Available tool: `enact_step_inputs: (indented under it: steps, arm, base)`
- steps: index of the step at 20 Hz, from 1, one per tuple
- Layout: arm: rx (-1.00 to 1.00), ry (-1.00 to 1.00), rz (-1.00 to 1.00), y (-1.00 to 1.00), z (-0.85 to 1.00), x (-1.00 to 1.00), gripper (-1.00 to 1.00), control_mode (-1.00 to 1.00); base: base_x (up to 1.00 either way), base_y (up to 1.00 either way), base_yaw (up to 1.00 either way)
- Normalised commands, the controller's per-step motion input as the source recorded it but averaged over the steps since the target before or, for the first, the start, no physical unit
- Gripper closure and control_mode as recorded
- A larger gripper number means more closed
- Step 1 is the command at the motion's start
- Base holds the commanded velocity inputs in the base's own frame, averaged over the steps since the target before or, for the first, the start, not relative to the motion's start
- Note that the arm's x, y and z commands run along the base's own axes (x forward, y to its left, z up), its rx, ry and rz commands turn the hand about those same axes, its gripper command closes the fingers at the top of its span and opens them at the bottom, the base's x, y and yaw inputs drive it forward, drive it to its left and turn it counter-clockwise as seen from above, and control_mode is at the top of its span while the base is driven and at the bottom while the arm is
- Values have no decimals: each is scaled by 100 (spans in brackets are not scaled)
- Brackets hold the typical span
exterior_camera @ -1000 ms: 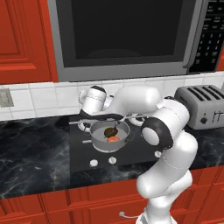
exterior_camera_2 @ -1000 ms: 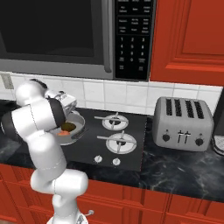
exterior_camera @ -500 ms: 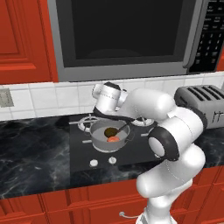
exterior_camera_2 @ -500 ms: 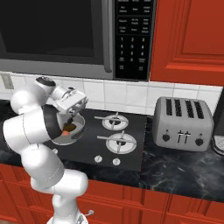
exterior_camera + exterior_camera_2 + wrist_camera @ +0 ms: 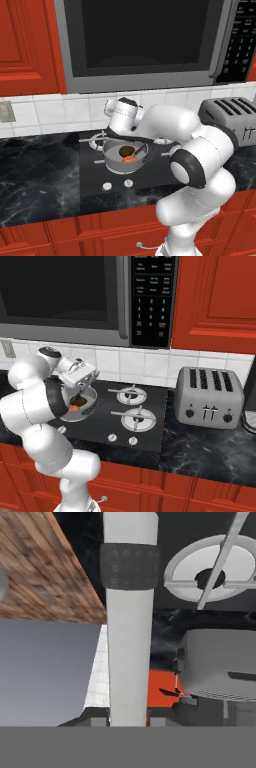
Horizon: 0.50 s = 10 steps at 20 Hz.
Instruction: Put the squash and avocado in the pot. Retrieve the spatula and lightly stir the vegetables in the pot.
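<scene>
The grey pot (image 5: 111, 161) (image 5: 90, 407) stands on the front left burner of the black cooktop. Inside it lie the orange-red squash (image 5: 129, 159) (image 5: 74, 407) and, just behind it, the dark avocado (image 5: 125, 150) (image 5: 80, 401). My gripper (image 5: 131, 140) (image 5: 81, 387) hangs over the pot's back rim, pointing right towards the toaster. In the hand view the spatula's long pale handle (image 5: 129, 637) with a dark band rises straight from between the fingers, and the gripper (image 5: 129, 716) is shut on it. The spatula's blade is hidden.
A silver toaster (image 5: 234, 119) (image 5: 209, 397) (image 5: 220, 667) stands on the counter right of the cooktop. Three bare burners (image 5: 129, 394) (image 5: 210, 577) lie beside the pot, with knobs (image 5: 106, 186) along the front edge. A microwave (image 5: 145, 40) hangs low above the stove.
The hand has swung right from the pot's left rear to above the pot and dipped slightly. My elbow has moved towards the cameras. The vegetables stay in the pot.
</scene>
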Motion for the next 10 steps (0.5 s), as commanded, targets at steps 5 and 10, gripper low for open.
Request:
enact_step_inputs:
  steps: [5, 10]
  arm:
    - [-1, 12, 0, 5, -36, 28, 100, -100]
    - [-1, 12, 0, 15, -31, 37, 100, -100]
  base:
    - [0, 0, 0]
    - [0, 0, 0]
